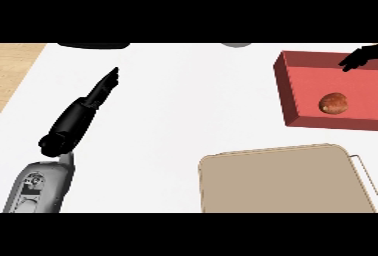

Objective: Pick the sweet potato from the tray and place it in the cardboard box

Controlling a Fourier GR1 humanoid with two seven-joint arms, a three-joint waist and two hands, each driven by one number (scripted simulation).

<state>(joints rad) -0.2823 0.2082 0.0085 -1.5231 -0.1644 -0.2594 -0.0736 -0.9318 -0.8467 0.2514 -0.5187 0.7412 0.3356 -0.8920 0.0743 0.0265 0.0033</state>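
Observation:
The sweet potato (334, 103), a brown-orange lump, lies inside the red box (289, 85) at the right, near its middle. The tan tray (284, 182) sits at the lower right with nothing on it. My right hand (359, 56) shows only partly at the right edge, above the box's far end, fingers relaxed and pointing down-left, apart from the sweet potato and holding nothing. My left hand (83, 111) rests at the left over the white counter, fingers straight and pointing up-right, far from the tray and the box.
A dark flat object (94, 45) and a small grey one (236, 44) sit at the counter's far edge. A wooden strip (15, 65) runs along the left side. White counter (192, 100) spreads between my left hand and the box.

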